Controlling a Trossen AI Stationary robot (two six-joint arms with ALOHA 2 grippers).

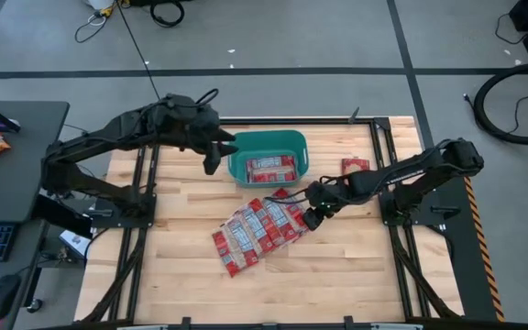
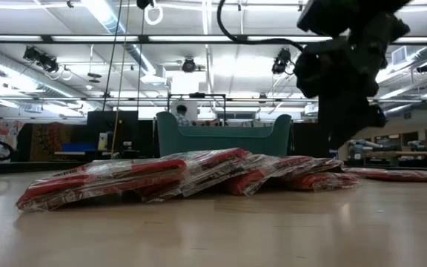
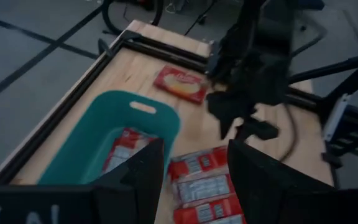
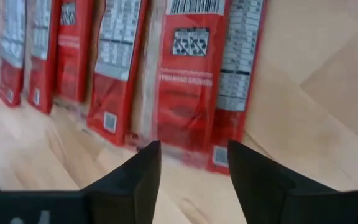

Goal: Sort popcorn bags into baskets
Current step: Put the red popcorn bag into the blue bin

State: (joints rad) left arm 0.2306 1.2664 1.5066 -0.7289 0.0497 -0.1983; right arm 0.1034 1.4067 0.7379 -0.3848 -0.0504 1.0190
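high view: teal basket [image 1: 269, 156] at upper centre holds packets; popcorn bags [image 1: 257, 229] fan across the desk [image 1: 356, 266]. left gripper [image 1: 214, 156] released beside the basket. right wrist view alone shows right gripper [image 4: 194, 168] spread, empty, over the bags' labels.

The teal tub [image 2: 224, 139] hides behind the popcorn bags [image 2: 199, 174].

Row of popcorn bags [image 1: 257, 229] on table [image 1: 356, 266] before basket [image 1: 266, 142], two bags [image 1: 273, 169] inside.
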